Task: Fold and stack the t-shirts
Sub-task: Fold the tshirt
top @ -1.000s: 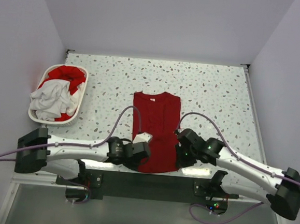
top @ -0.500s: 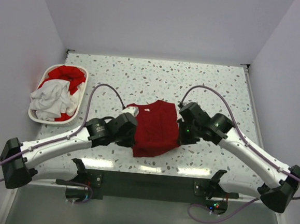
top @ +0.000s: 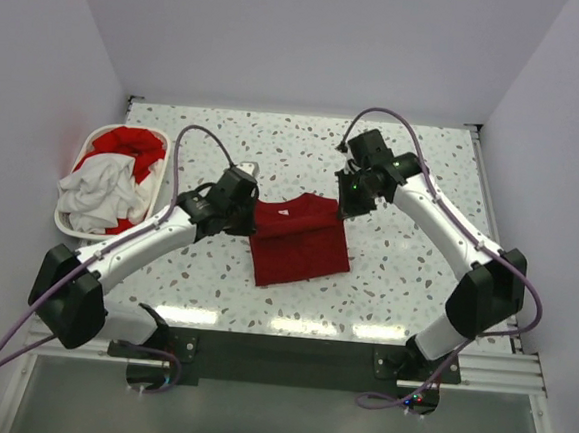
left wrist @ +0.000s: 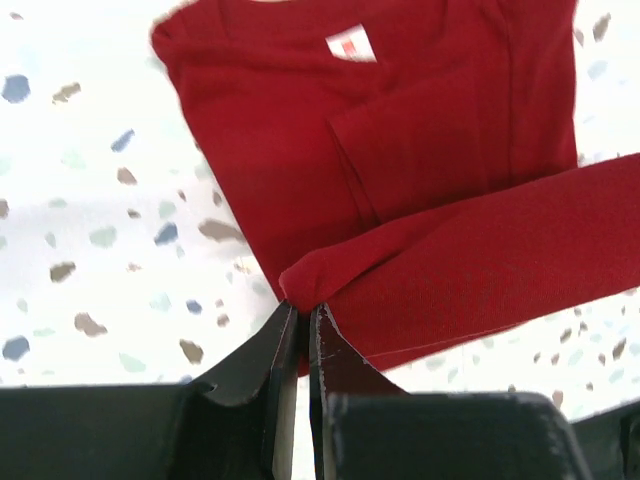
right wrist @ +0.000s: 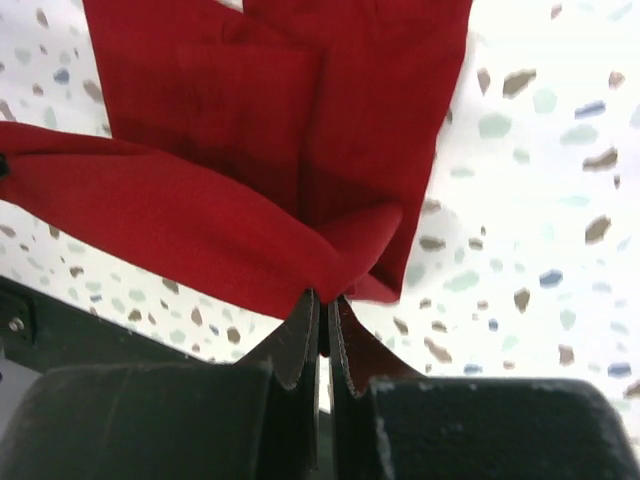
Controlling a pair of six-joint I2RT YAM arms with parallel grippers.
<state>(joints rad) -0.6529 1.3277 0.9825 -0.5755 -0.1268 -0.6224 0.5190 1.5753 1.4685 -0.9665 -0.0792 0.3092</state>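
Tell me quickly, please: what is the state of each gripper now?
Left gripper: shut, pinching a fold of the red t-shirt.
Right gripper: shut, pinching the same red t-shirt on its other side.

A plain deep red cloth t-shirt (top: 302, 248) lies near the middle of the speckled stone-pattern surface (top: 275, 145), with one layer of its cloth lifted and stretched across above the layer that lies flat. The left gripper (left wrist: 300, 312) sits at the left end of that lifted layer and the right gripper (right wrist: 322, 300) at its right end, each with its jaws pinched on the cloth. Well to the left, by the wall, stands a white plastic laundry basket (top: 157, 188). In it, a crumpled white t-shirt (top: 96, 189) lies in front of a second deep red t-shirt (top: 135, 146).
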